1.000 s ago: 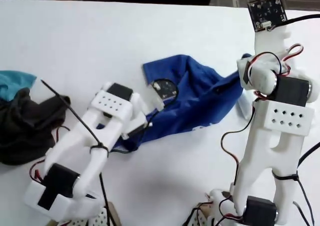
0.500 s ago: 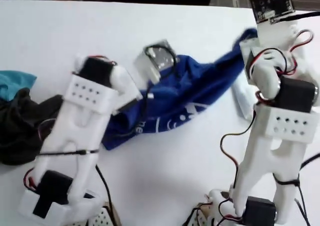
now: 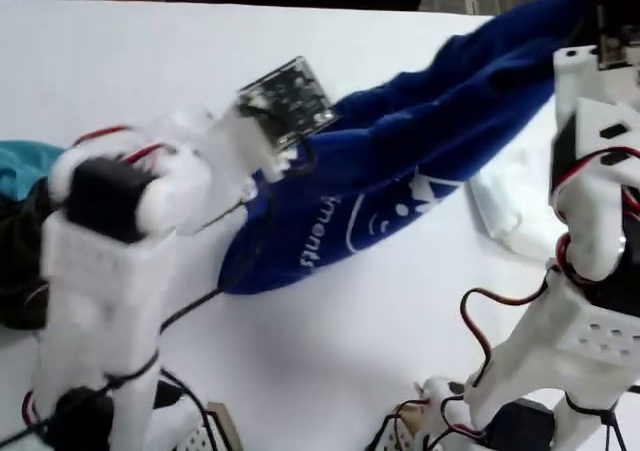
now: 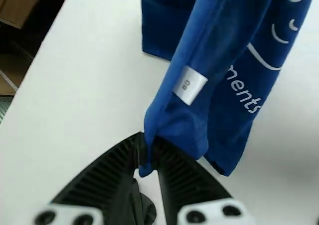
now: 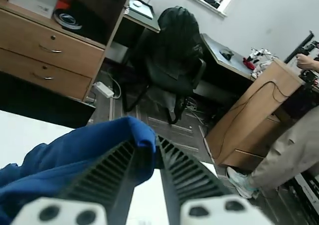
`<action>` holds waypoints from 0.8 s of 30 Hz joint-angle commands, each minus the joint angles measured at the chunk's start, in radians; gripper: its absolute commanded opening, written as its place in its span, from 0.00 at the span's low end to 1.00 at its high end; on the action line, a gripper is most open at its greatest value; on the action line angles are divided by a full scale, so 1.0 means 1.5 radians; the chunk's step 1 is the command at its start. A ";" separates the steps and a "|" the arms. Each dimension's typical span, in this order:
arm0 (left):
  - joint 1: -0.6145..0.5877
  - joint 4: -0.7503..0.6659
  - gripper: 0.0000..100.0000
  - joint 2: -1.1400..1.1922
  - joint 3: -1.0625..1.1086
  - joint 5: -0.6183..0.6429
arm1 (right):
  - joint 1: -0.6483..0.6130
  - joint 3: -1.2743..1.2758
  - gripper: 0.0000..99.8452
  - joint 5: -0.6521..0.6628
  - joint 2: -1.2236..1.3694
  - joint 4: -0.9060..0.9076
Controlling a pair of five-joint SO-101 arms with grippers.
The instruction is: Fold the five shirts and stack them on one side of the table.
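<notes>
Left tool (image 4: 148, 160) and right tool (image 5: 148, 152) each pinch one end of blue shirt (image 3: 400, 171), lifted over tabletop (image 3: 330, 341). Best: pull taut and level, lower flat onto tabletop before folding.

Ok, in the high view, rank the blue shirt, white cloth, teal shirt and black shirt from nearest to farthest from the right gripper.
1. The blue shirt: pinched in the right gripper, at the far right.
2. The white cloth: on the right side, just beside the blue shirt.
3. The teal shirt and black shirt: both at the left edge, too close to call.
</notes>
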 commanded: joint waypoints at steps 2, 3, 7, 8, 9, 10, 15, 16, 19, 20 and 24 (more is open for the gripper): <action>-0.045 0.009 0.02 -0.066 -0.023 -0.007 | 0.014 -0.030 0.02 0.004 -0.025 0.042; -0.052 0.009 0.02 -0.074 -0.027 -0.013 | 0.014 -0.031 0.02 0.003 -0.027 0.053; -0.078 0.007 0.02 -0.122 -0.027 -0.056 | 0.014 -0.026 0.02 0.003 -0.059 0.059; -0.081 0.006 0.02 -0.133 -0.027 -0.061 | 0.014 -0.027 0.02 0.003 -0.067 0.059; -0.083 0.006 0.02 -0.144 -0.027 -0.068 | 0.014 -0.030 0.02 0.004 -0.075 0.059; -0.083 0.006 0.02 -0.155 -0.027 -0.073 | 0.014 -0.030 0.02 0.005 -0.084 0.052; -0.083 -0.004 0.02 -0.223 -0.027 -0.087 | 0.018 -0.030 0.02 0.008 -0.148 0.016; -0.083 -0.004 0.02 -0.236 -0.027 -0.092 | 0.018 -0.030 0.02 0.008 -0.163 0.012; -0.086 -0.004 0.02 -0.269 -0.027 -0.103 | 0.018 -0.026 0.02 0.010 -0.201 -0.013; -0.097 -0.003 0.02 -0.277 -0.023 -0.105 | 0.018 -0.025 0.02 0.019 -0.209 -0.025; -0.137 0.002 0.02 -0.286 -0.020 -0.104 | 0.018 -0.025 0.02 0.075 -0.222 -0.079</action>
